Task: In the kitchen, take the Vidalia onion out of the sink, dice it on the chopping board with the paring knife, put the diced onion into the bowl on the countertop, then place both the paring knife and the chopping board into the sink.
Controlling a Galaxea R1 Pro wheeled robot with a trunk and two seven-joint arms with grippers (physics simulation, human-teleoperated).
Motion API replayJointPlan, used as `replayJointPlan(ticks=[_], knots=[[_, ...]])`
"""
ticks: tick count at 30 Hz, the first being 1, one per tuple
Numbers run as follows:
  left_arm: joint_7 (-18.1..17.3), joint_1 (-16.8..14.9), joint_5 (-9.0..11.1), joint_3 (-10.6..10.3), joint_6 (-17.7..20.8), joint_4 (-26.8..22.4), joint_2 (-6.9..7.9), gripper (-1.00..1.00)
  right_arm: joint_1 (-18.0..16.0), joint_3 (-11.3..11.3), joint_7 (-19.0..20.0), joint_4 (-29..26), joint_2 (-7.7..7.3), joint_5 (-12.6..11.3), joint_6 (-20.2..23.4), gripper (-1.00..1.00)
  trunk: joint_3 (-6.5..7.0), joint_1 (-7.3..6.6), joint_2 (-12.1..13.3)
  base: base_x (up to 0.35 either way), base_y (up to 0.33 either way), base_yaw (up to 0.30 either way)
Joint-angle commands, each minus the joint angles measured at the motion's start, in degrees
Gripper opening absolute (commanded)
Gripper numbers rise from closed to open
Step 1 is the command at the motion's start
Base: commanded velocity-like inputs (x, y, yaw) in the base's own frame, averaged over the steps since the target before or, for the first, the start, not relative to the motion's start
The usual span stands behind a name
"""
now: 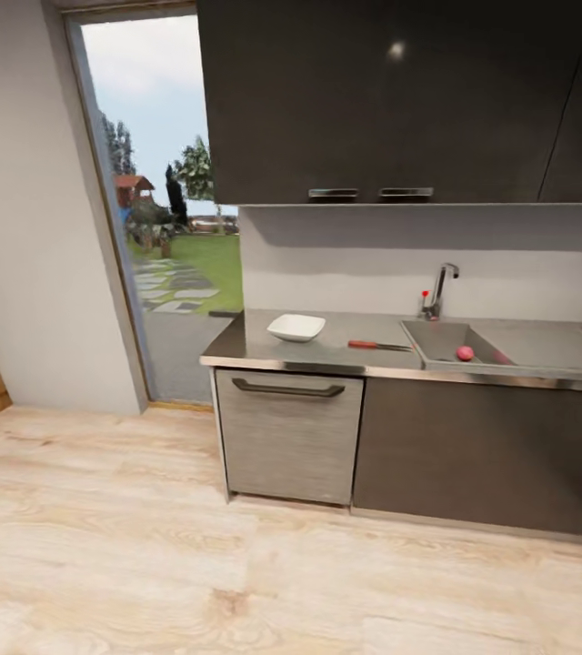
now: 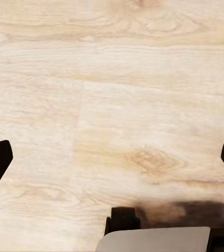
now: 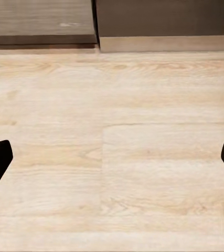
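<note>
In the head view the grey countertop runs along the far wall. The white bowl sits on its left part. The red-handled paring knife lies flat between the bowl and the sink. A small pinkish-red Vidalia onion rests in the basin, and the chrome tap stands behind it. The chopping board is out of view. In each wrist view, my left gripper and right gripper hang open over the wooden floor, holding nothing.
Pale wood floor stretches between me and the cabinets. A grey drawer front with a dark handle sits under the bowl. Dark wall cabinets hang above. A glass door to a garden is at the left.
</note>
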Motion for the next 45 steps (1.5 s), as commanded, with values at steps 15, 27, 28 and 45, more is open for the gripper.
replayJointPlan(ticks=[15,27,28,45], knots=[[-0.01,-0.01,0.03,0.01,-0.15,-0.01,0.01,1.0,-0.05,-0.11,0.02,0.06,0.04,-0.07,-0.19,1.0,-0.06,0.02,-0.03,0.271,-0.14,-0.3],[-0.04,-0.01,0.04,0.01,-0.15,0.01,0.01,1.0,-0.05,-0.11,0.0,0.06,0.07,-0.07,-0.19,1.0,-0.06,0.02,-0.03,0.271,-0.134,-0.3],[-0.03,-0.01,0.03,0.01,-0.15,0.0,0.01,1.0,-0.05,-0.06,-0.04,0.06,0.16,-0.06,-0.23,1.0,-0.06,0.02,-0.03,0.272,-0.134,-0.245],[-0.03,-0.01,0.03,0.01,-0.18,0.6,0.01,1.0,-0.05,-0.11,-0.07,0.06,0.15,-0.05,-0.23,1.0,-0.06,0.02,-0.03,0.271,-0.134,-0.143]])
